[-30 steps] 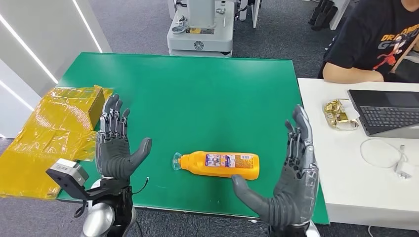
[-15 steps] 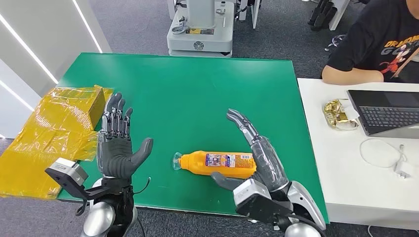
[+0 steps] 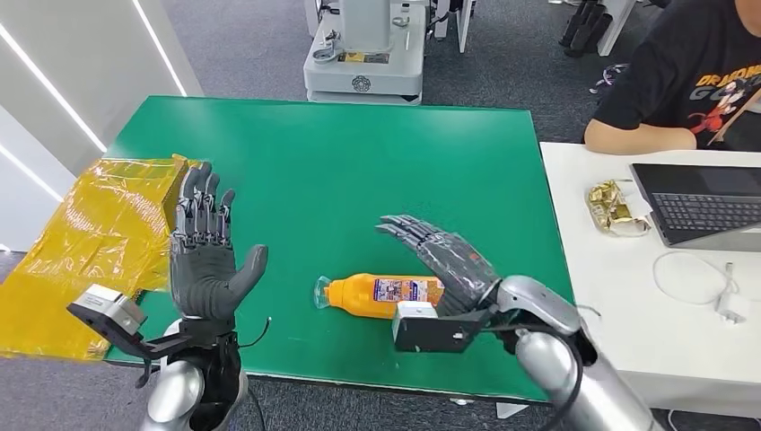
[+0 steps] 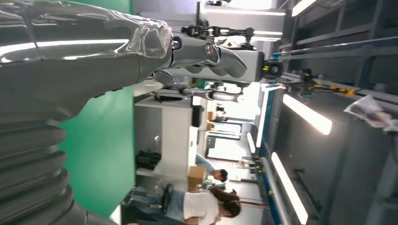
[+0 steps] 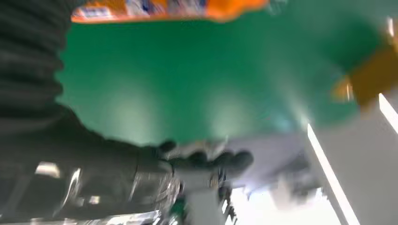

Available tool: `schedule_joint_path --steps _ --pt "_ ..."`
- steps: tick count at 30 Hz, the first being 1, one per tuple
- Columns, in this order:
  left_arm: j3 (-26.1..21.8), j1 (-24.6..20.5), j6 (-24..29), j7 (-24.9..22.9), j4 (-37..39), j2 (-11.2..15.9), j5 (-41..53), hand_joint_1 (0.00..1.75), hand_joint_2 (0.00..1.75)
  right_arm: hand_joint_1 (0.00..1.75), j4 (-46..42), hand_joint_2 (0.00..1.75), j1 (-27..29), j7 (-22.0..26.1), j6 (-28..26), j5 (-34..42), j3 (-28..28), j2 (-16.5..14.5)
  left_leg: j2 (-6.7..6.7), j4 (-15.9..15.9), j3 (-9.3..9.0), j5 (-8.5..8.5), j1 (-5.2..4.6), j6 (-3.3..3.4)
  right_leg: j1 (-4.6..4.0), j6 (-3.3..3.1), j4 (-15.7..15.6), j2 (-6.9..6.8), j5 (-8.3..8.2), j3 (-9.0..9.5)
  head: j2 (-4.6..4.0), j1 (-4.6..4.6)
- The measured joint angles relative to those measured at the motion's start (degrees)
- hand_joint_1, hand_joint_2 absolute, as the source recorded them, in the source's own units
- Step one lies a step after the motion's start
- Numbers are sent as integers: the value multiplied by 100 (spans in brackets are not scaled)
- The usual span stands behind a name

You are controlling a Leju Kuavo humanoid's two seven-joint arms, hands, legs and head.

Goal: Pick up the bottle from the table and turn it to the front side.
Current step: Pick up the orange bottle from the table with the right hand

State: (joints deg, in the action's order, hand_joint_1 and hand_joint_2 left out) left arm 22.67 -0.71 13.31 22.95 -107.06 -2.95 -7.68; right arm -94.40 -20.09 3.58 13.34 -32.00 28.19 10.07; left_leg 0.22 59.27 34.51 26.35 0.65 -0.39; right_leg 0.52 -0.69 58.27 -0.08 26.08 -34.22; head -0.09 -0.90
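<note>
The bottle point(image 3: 381, 294) is lying flat, cap toward nine o'clock; your right hand point(image 3: 440, 256) is hovering over it, fingers apart; your left hand point(image 3: 205, 269) is empty, fingers spread.

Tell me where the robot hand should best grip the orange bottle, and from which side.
Probably the wide labelled body of the orange bottle, coming from above. It lies on its side on the green table, cap toward the robot's left, and the narrow neck offers less hold.

Silver arms, each dark grey robot hand point(image 3: 205, 274) film-wrapped, with a boxy grey wrist camera point(image 3: 108, 310)
</note>
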Motion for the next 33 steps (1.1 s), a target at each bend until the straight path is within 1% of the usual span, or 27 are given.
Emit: schedule_joint_path --steps 1,3,5,7,11,15,21,27,33 --pt "1 -58 10 52 14 27 -100 0 175 0 373 175 -413 83 334 -37 212 152 -1 1 1 -6 0 2 0 2 0 -1 -4 -1 0 0" --pt "3 -247 71 186 104 131 -351 0 175 0 1595 175 -1628 328 1047 -70 992 510 -7 3 5 -21 0 6 0 4 0 -7 -13 -3 0 1" --pt "6 -365 135 246 201 211 -460 0 175 0 2392 175 -2338 444 1267 -23 1569 663 -11 4 7 -27 -1 8 0 3 -1 -10 -16 -5 0 1" --pt "15 -403 176 278 241 247 -500 0 175 0 2645 175 -2554 533 1330 6 1790 705 -11 4 8 -26 -1 8 0 3 -1 -10 -16 -6 0 1" --pt "66 -526 281 385 330 302 -624 0 175 0 3196 175 -2952 927 1413 25 2302 748 -12 5 8 -27 -1 8 0 5 -1 -11 -17 -6 0 1" --pt "132 -618 369 461 421 349 -759 0 175 0 3776 175 -3212 1177 1338 103 2799 767 -13 6 7 -28 0 8 0 7 -1 -11 -22 -5 0 1" --pt "198 -690 404 530 522 412 -873 0 175 0 4522 175 -3257 1212 1067 247 3303 770 -14 9 8 -28 0 8 0 8 -2 -11 -23 -6 0 1" --pt "241 -704 407 532 560 451 -910 0 175 0 5016 175 -3037 1203 731 201 3555 775 -13 10 9 -27 -1 9 0 8 -2 -10 -23 -7 0 1" --pt "266 -699 414 531 567 486 -912 0 175 0 5230 175 -2945 1209 511 202 3639 779 -12 9 6 -27 0 9 0 8 -2 -8 -23 -6 0 1"
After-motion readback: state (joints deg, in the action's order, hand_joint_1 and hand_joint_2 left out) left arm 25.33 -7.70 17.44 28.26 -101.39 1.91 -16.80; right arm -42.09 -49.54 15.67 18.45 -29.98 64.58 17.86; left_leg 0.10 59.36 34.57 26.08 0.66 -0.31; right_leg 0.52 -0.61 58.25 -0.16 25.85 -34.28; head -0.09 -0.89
